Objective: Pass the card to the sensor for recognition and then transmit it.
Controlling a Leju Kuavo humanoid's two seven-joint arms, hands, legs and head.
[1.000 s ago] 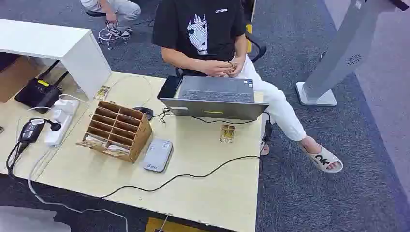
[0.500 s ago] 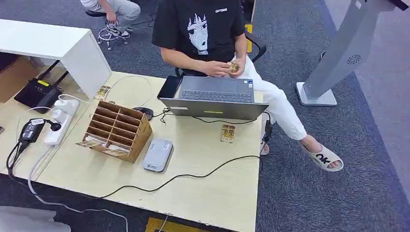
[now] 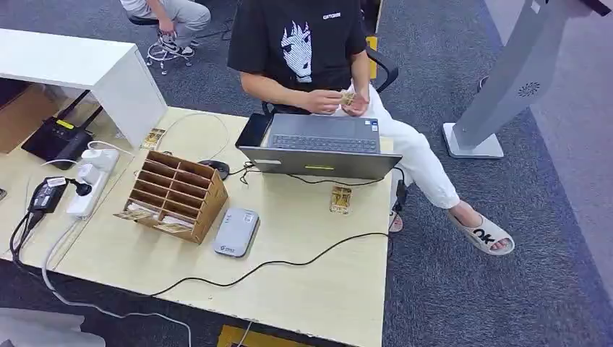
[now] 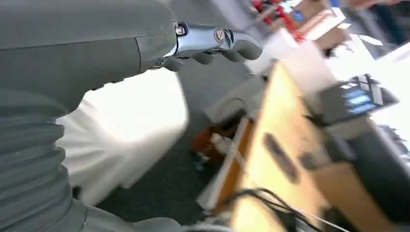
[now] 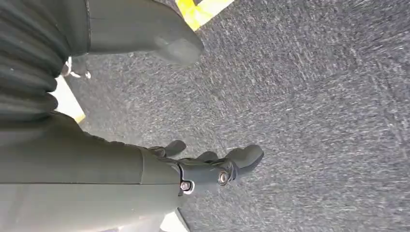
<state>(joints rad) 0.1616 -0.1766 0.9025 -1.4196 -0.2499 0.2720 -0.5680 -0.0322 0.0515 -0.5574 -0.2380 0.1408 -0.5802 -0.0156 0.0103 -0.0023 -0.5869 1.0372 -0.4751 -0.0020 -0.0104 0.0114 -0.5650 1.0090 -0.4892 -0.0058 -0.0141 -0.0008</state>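
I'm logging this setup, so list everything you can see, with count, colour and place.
Table: one, pale wood, centre.
Laptop: one, grey, far edge.
Card organiser: one, brown, left of centre.
Sensor: one, silver, beside the organiser.
Card: one, gold, in front of the laptop.
Power strip: one, white, left.
Router: one, black, far left.
Person: one, black shirt, seated behind the laptop, handling cards.
Left hand: grey, empty.
Right hand: grey, empty, over carpet.

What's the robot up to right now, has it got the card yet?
Both hands empty, left hand raised above table height at the edge, right hand hanging off the table. Card lies untouched beside the laptop. Sensor free; black cable crosses the table.
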